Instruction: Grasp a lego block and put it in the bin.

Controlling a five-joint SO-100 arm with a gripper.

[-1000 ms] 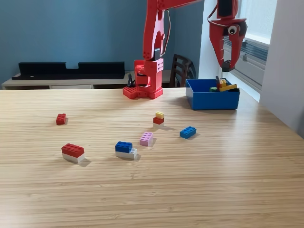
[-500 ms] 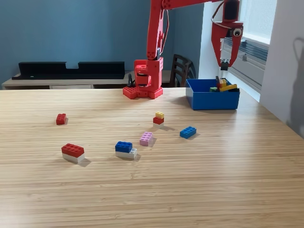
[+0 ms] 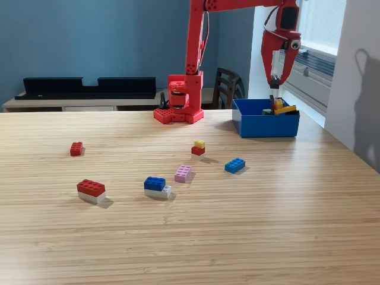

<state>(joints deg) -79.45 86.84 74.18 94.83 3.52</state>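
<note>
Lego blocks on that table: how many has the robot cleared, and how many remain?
Done: several blocks already lie in the blue bin; I cannot count them. In hand: probably a small piece, the pincer hangs above the bin. Left: six pieces on the table, from the small red block to the blue block.

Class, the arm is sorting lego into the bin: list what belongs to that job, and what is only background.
Part of the job:
gripper
blue bin
loose blocks on the table, such as the blue block and the pink block

Just background:
chair
black shelf
</note>
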